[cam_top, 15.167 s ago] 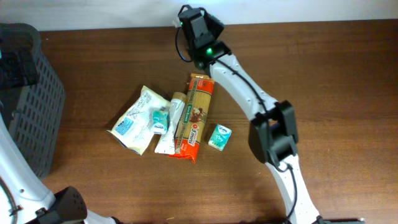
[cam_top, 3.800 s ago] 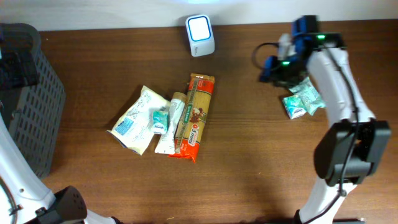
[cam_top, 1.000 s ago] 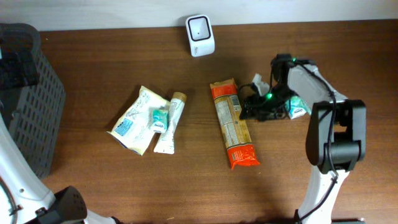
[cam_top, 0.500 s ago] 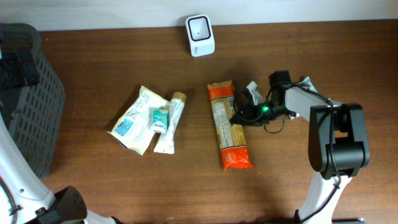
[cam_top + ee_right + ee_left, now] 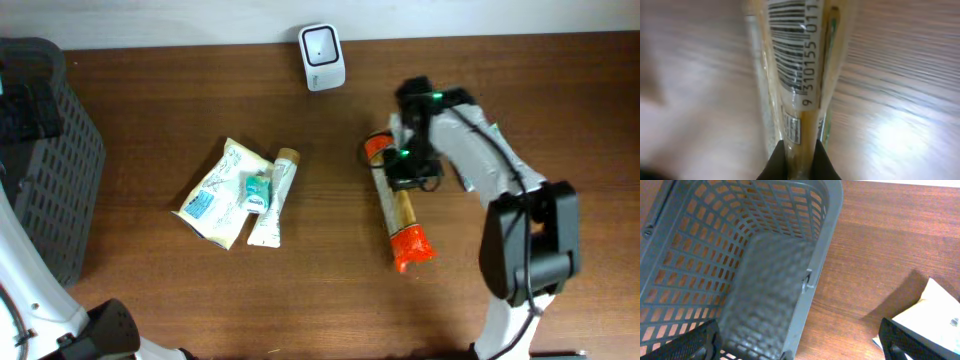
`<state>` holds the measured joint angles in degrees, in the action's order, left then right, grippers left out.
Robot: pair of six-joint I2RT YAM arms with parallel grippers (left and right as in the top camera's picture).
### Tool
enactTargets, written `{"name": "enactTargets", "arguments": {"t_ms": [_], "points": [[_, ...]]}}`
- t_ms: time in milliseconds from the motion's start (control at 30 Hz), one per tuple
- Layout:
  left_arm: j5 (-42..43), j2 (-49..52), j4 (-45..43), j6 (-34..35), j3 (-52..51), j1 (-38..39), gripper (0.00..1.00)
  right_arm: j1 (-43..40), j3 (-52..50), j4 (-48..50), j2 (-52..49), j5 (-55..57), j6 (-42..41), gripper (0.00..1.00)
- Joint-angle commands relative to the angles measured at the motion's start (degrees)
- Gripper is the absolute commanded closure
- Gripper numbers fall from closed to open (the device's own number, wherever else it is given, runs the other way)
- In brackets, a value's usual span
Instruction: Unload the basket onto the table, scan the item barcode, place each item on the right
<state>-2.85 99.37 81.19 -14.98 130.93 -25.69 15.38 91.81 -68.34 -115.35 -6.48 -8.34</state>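
The pasta packet (image 5: 402, 212) is clamped near one end by the right hand (image 5: 404, 170), to the right of the scanner (image 5: 322, 44) and well apart from it, with its long axis pointed away from the scanner.

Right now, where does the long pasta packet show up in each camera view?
Overhead: pasta packet right of centre, under the right gripper.
Left wrist: not in it.
Right wrist: fills the middle, barcode towards the camera, pinched at the bottom.
Shared landmark: the wooden table.

Open tabletop (image 5: 350, 110) runs from the pasta packet (image 5: 400, 210) to the scanner (image 5: 322, 44), with pouches (image 5: 225, 190) lying well left.
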Motion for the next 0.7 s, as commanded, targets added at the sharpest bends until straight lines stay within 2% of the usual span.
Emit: {"name": "enactTargets", "arguments": {"t_ms": [0,67,133,167,233,400,467,533,633,667], "points": [[0.24,0.02,-0.07,0.79,0.11,-0.35,0.01,10.75,1.51,-1.07,0.57,25.07,-11.78,0.96],[0.26,0.02,-0.07,0.79,0.11,-0.37,0.01,15.76,1.51,-0.33,-1.62,25.99,-11.89,0.95],[0.24,0.02,-0.07,0.79,0.11,-0.35,0.01,19.32,1.51,0.74,-3.15,24.55,-11.43,0.59],[0.26,0.02,-0.07,0.79,0.11,-0.37,0.01,20.85,1.51,1.53,-3.17,23.8,-11.43,0.45],[0.24,0.02,-0.07,0.79,0.11,-0.37,0.01,21.62,1.53,2.27,-3.15,23.52,-11.47,0.32],[0.26,0.02,-0.07,0.79,0.11,-0.37,0.01,17.75,1.68,1.42,-2.97,20.65,-11.43,0.25],[0.24,0.02,-0.07,0.79,0.11,-0.35,0.01,12.76,1.75,1.53,-2.97,12.81,-7.48,0.23],[0.24,0.02,-0.07,0.79,0.11,-0.37,0.01,7.65,2.03,1.99,-2.25,-0.04,-0.42,0.23],[0.26,0.02,-0.07,0.79,0.11,-0.35,0.01,3.96,3.39,1.46,2.99,-12.9,7.48,0.23],[0.24,0.02,-0.07,0.79,0.11,-0.37,0.01,3.63,3.41,1.38,4.96,-13.92,7.76,0.22]]}}
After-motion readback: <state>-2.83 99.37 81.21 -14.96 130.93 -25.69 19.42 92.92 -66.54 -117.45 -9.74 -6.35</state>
